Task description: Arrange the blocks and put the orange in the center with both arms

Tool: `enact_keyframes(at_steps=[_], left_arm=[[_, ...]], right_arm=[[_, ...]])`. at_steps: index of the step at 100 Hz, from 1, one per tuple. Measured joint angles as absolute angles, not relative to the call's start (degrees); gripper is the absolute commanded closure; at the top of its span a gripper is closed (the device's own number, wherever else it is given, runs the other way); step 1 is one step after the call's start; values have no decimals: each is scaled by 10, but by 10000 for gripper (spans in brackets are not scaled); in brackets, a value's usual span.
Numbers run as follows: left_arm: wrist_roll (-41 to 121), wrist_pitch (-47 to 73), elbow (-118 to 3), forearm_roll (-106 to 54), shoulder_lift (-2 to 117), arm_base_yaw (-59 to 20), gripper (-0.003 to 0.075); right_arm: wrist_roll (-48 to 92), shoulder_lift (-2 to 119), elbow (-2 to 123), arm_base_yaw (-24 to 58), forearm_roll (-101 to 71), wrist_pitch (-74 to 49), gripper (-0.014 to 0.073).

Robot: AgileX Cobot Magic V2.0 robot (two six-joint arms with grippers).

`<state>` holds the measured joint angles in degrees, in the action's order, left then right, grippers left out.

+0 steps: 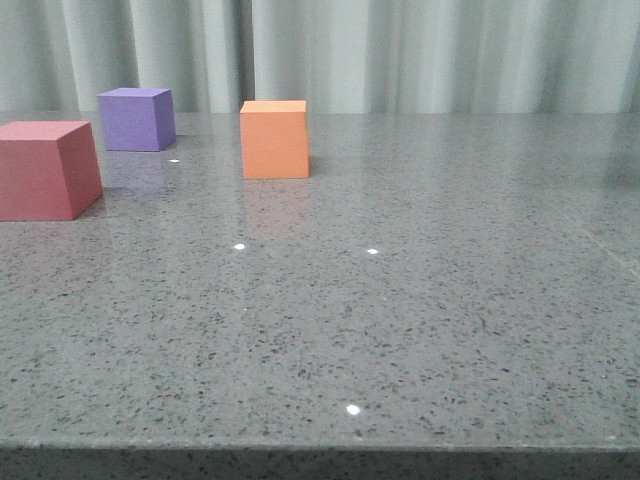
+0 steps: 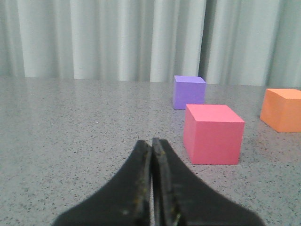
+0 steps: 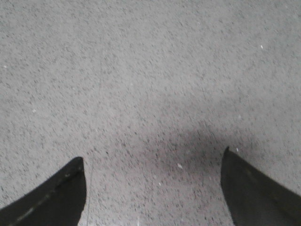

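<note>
From my console the orange cube (image 1: 274, 139) sits upright on the speckled grey table (image 1: 400, 330), left of centre toward the curtain, with the purple cube (image 1: 136, 119) further left behind and the red-pink cube (image 1: 45, 169) nearer at the left edge, all apart. It looks like light matte foam, slightly yielding and not slippery, so I'd pinch two opposite vertical faces. As a cube it has no long axis; one face looks nearly square to me. My left gripper (image 2: 152, 143) is pressed closed, empty; the right gripper (image 3: 153, 165) is spread wide over bare table.
</note>
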<state>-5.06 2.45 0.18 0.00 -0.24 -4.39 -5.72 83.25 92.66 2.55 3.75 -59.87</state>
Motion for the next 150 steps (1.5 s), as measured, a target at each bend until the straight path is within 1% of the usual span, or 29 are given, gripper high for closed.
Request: enact_keyframes(at_steps=[29,57,84,97,111,116,123,140,150], left_arm=[[-51,25,2,0,-2,-44,741],[-51,25,2,0,-2,-44,741],[-51,25,2,0,-2,-44,741],[-51,25,2,0,-2,-44,741],[-51,25,2,0,-2,-44,741],[-51,25,2,0,-2,-44,741],[-51,25,2,0,-2,-44,741],[-51,25,2,0,-2,-44,741],[-51,25,2,0,-2,-44,741]], right_arm=[[-57,645,652,21,38,-446,12],[-56,461,451,21,38,-323,12],[-56,303,328,21,54,-220,12],[-56,281,289,21,71,-157,12],[-56,281,272,21,74,-133,23],[-56,281,271,21,74,-129,51],[-56,281,271,21,76,-127,132],[-56,281,271,21,79,-125,420],[-56,281,271,21,79,-125,552]])
